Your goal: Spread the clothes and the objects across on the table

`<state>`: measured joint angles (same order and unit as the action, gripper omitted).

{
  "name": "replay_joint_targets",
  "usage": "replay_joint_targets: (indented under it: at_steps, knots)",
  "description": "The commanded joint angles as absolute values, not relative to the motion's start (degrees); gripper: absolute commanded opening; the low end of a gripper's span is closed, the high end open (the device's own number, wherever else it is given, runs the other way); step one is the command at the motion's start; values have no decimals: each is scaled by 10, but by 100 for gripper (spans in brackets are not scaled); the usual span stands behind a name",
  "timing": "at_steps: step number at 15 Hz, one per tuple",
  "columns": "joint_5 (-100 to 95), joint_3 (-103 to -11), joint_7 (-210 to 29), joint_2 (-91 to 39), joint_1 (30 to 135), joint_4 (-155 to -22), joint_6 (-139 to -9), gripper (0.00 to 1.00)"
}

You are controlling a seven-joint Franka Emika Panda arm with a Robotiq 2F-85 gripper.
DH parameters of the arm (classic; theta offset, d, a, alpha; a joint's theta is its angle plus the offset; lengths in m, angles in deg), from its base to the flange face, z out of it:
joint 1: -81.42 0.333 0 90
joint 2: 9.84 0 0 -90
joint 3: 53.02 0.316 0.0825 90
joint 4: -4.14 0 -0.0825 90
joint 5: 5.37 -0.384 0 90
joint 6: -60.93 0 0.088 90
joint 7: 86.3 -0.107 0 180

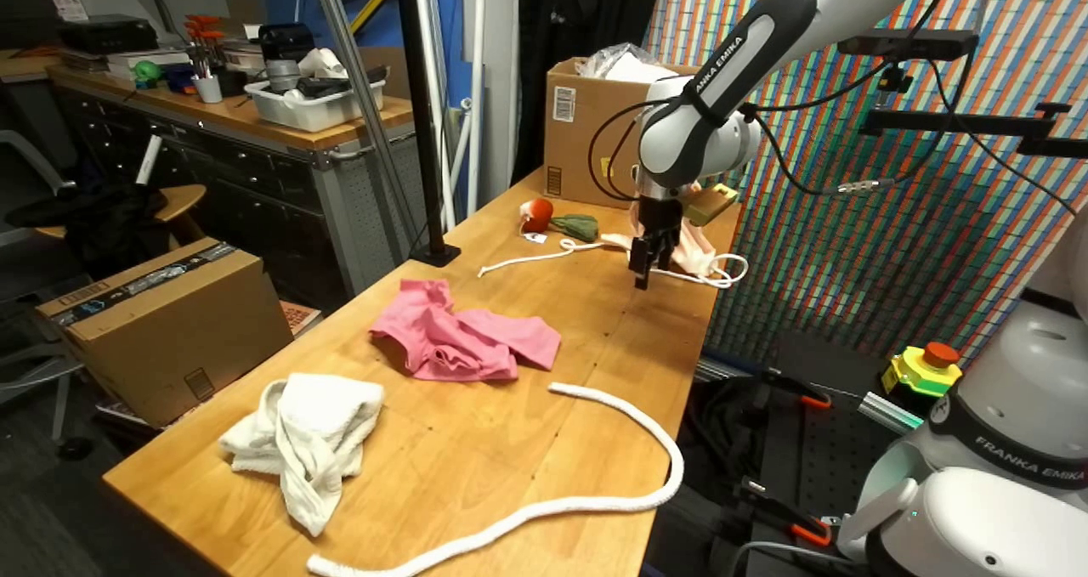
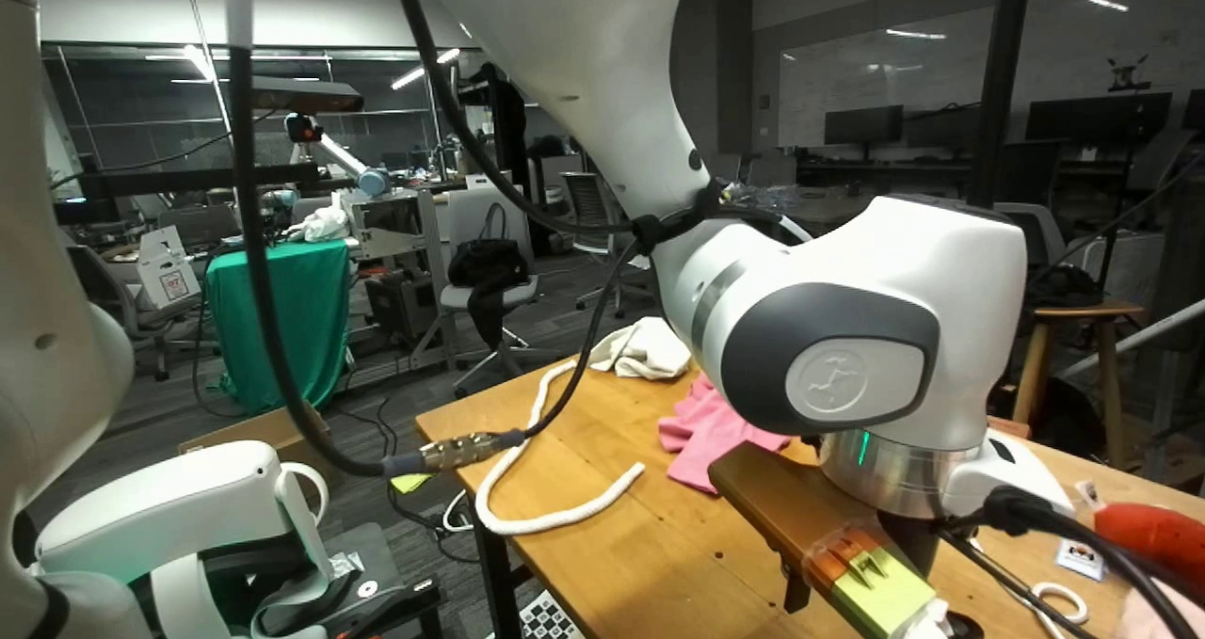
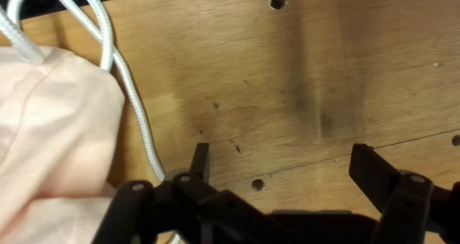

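Hovering Empty, With Work Left to Spread

Held the gripper (image 3: 282, 157) low over the wooden table (image 1: 467, 441), with jaws spread wide and nothing between them. Noted the thin white cord (image 3: 137, 104) running close by it in the wrist view; could not tell touching from apart. Judged the pose a ready stance beside the peach cloth (image 3: 64, 122), probably the next piece to straighten, given its folds and the cord looped against its edge.

Found 2 more cloths well apart: the pink cloth (image 1: 463, 339) rumpled mid-table, the cream towel (image 1: 314, 428) doubled over itself near the end. Traced the thick white rope (image 1: 595, 503), in both exterior views, through a broad bend from beside the towel to near the pink cloth. Took the wide gaps for deliberate, in keeping with a spreading job. Saw the red piece (image 1: 536, 214) and the green piece (image 1: 576, 226) side by side near the cardboard box (image 1: 569, 148), likely not yet spread.

Read FRANKA EMIKA on the robot base (image 1: 1011, 398) and, cut short by a black strap (image 1: 710, 106), ANKA EMIKA on the forearm (image 1: 795, 29). Made out a barcode label (image 1: 563, 104) on the box and a small tag (image 2: 1080, 558) beside the red piece, each with print too small to read.
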<state>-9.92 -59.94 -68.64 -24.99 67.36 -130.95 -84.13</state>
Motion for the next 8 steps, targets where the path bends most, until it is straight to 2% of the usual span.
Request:
replay_joint_targets:
  at_steps: [1, 8]
  knots:
    - [-105, -607, -652, -250, 652, -1316, -867, 100]
    - [-125, -601, -611, -279, 621, -1303, -879, 100]
